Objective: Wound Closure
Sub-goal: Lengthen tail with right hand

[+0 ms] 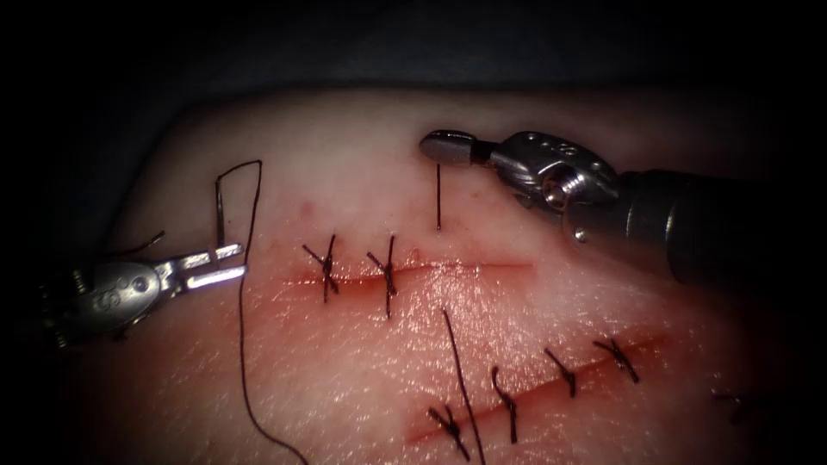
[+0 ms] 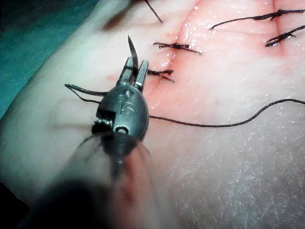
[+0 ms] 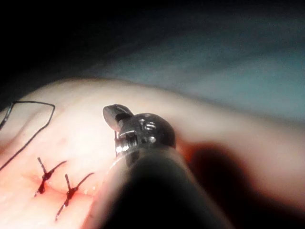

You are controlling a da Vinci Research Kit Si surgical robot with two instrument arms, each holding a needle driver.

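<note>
Reading a stamped "1S" on our left gripper (image 2: pixel 134 71), clamped on the needle (image 1: pixel 219 209) left of the cut (image 1: pixel 431 269); our right gripper (image 1: pixel 448 148) pinches the thread (image 1: pixel 438 198).

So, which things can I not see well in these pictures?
- Left wrist view: the left claw, shut on the needle near its tip, clear of the tissue, hides the needle's rest.
- Right wrist view: the right claw hides the short thread it holds.
- Endoscope view: the long thread is cut off by the bottom edge.
</note>
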